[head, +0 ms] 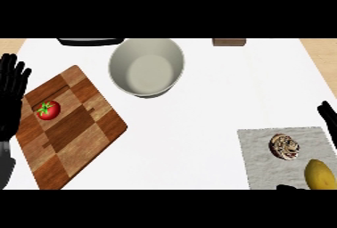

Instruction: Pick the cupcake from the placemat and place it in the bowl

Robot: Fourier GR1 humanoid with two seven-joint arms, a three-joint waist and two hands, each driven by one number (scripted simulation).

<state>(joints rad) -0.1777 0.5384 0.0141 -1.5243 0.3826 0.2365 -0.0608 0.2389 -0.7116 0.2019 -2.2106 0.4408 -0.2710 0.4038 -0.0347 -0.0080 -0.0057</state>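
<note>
While the cupcake (284, 146) sits on the placemat (260, 156) (untouched), the right hand (328, 116) hovers beside it.

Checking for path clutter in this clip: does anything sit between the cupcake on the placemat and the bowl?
Nothing visible does. From the cupcake on the placemat to the bowl lies only bare counter; the tomato and cutting board lie off to the left.
</note>
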